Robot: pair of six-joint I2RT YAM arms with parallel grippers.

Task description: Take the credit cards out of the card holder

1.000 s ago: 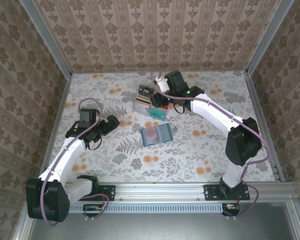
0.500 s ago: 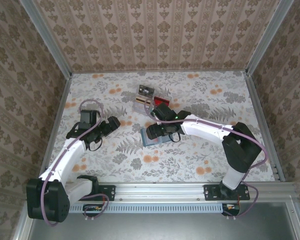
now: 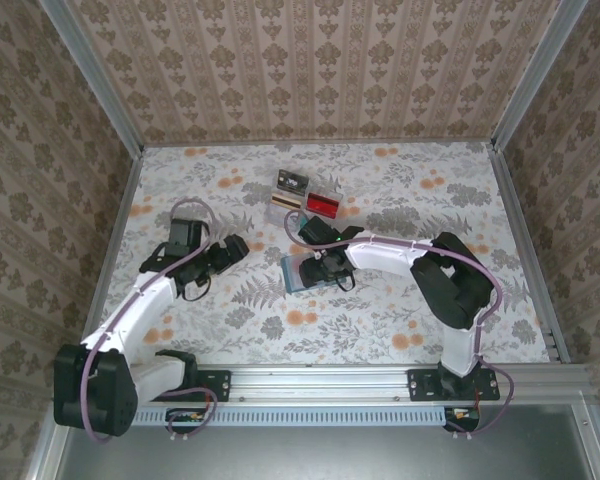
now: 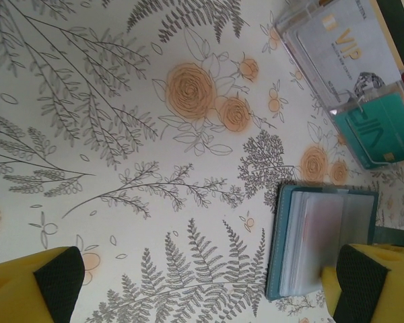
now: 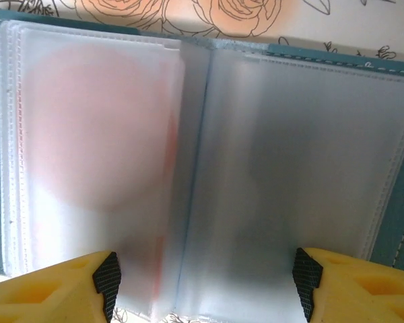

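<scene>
The slate-blue card holder (image 5: pixel 394 222) lies open on the table, its frosted sleeves facing up. A reddish card (image 5: pixel 97 128) shows dimly through the left sleeve and only a grey shadow on the right one. My right gripper (image 5: pixel 205 282) hovers open just above the holder, one fingertip over each panel. In the top view the right gripper (image 3: pixel 321 264) covers most of the holder (image 3: pixel 293 273). My left gripper (image 3: pixel 234 248) stands open to the holder's left, nothing between its fingers; in the left wrist view the left gripper (image 4: pixel 205 289) looks across at the holder (image 4: pixel 320 239).
A clear plastic tray (image 3: pixel 280 210) stands behind the holder with a black card (image 3: pixel 293 181), a red card (image 3: pixel 323 205) and a gold-striped card (image 3: pixel 285 198). The left wrist view shows a VIP card (image 4: pixel 343 47) and a teal card (image 4: pixel 380 128) there. Metal rails edge the table.
My right arm has swung from the tray at the back down onto the card holder. The left gripper has edged a little toward the holder.
</scene>
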